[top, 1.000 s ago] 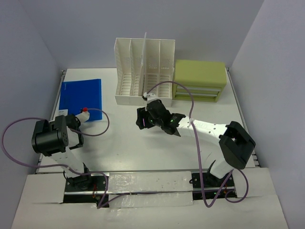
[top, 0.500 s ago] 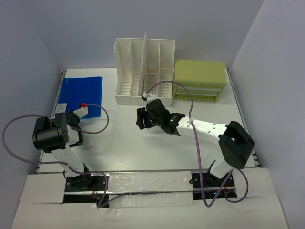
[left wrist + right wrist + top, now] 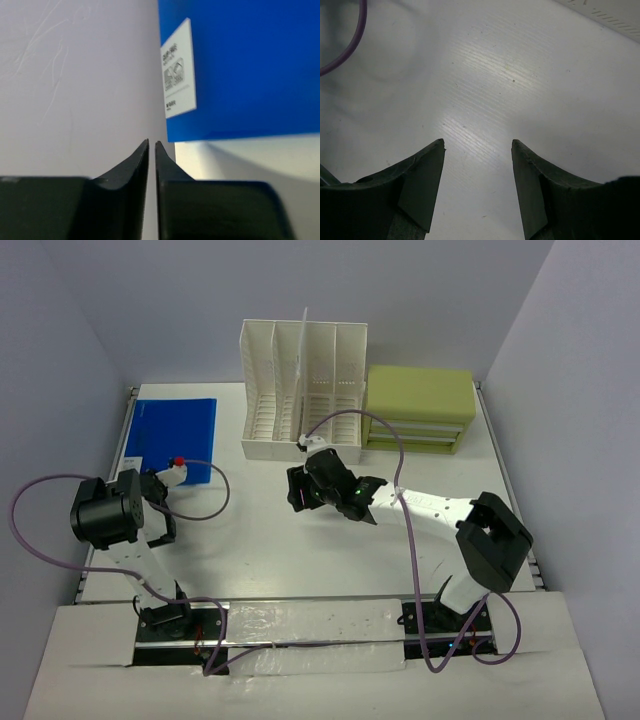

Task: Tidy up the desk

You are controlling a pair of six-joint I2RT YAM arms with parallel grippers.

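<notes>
The white table was seen spread across the whole floor of the scene, walled in on three sides, with both arms fixed at its near edge. At its far edge a white slotted file rack was stood upright, and a green drawer box was set just beside it on the right. A blue folder was laid flat in the far left corner.

The right arm was stretched toward the middle of the table, in front of the rack; the left arm was folded near the left edge.

The right tool was held wide open above bare table, and nothing was gripped in it. The left tool was almost closed, only a thin slit being left between its fingers, and nothing was caught there. Its tips were pointed at the near edge of the folder; whether that edge was touched could not be told.

A purple cable was looped beside the right tool. A small white label was stuck near the folder's corner.
</notes>
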